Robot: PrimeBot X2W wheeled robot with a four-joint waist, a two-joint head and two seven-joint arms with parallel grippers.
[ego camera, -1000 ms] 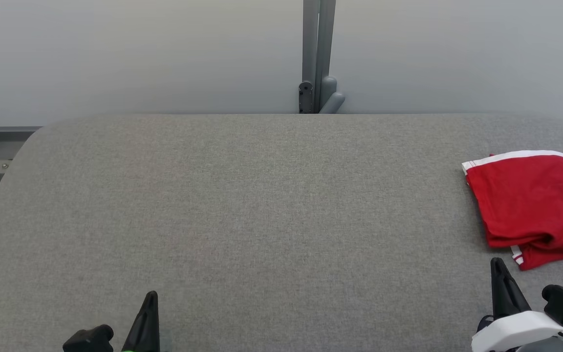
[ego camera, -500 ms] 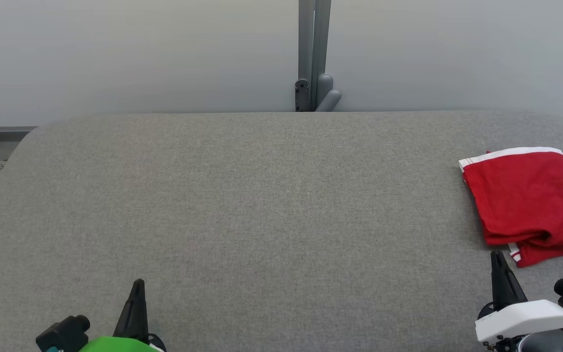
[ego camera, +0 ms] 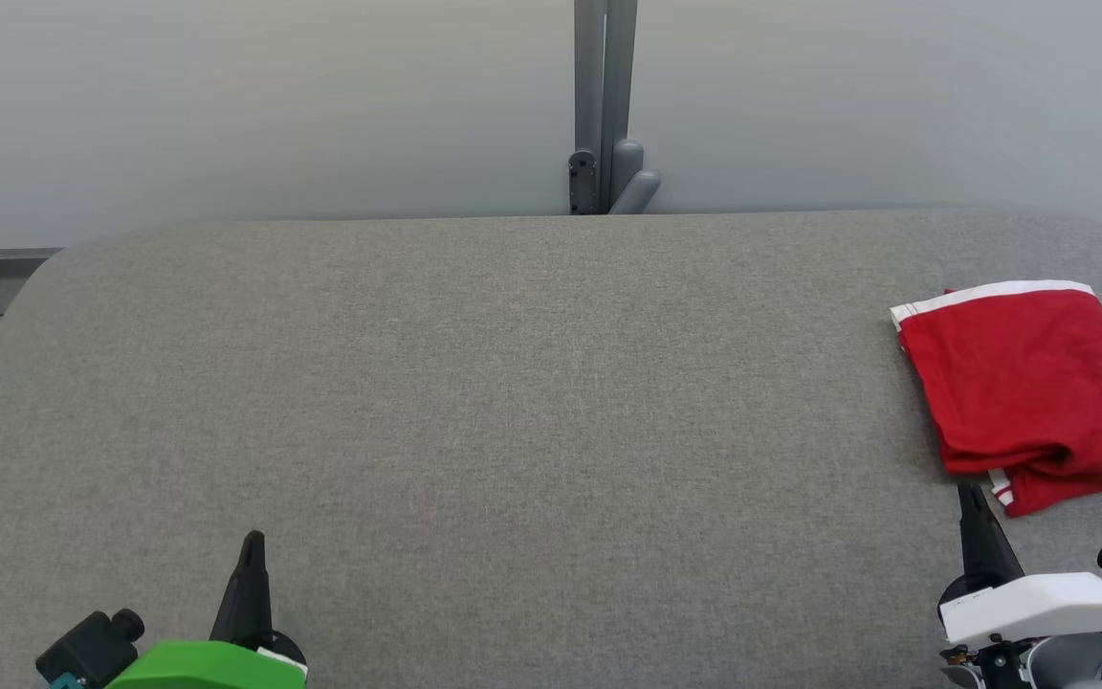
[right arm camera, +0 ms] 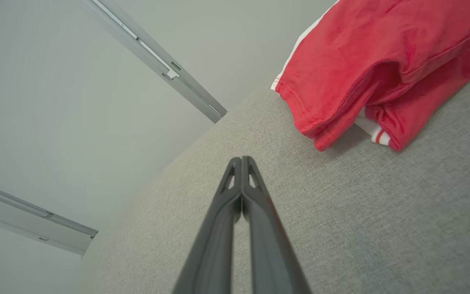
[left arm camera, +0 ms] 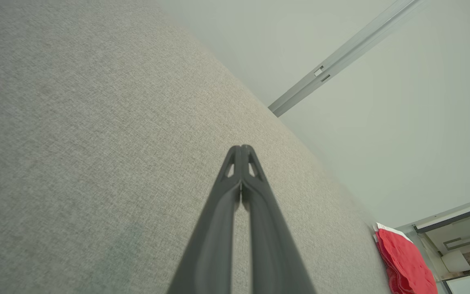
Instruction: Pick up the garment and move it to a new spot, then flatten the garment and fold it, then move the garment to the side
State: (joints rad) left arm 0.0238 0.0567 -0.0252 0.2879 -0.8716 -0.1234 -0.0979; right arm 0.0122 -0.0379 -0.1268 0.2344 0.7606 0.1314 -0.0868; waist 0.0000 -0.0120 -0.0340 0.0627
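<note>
At the left, the left jaws are pressed together and empty, their fingers point(ego camera: 247, 593) low over the grey bench point(ego camera: 513, 383) with only bare fabric surface around them. I see little risk there beyond the tips dragging on the cloth cover if the arm dips.

The middle of the bench is open. Behind its far edge a grey post point(ego camera: 604, 96) rises against the pale wall point(ego camera: 226, 96), well apart from both arms and in nobody's way.

The hazard sits at the right. The right jaws are also closed on nothing, and their fingers point(ego camera: 981, 541) point at the near corner of the red garment point(ego camera: 1029, 383), which lies folded at the bench's right side and apart from the tips. A sideways or forward swing could catch that loose white-striped hem and pull the layers open. The garment runs past the head view's right border, so I cannot tell how close it is to the bench's edge. A shove that way might send it off.
</note>
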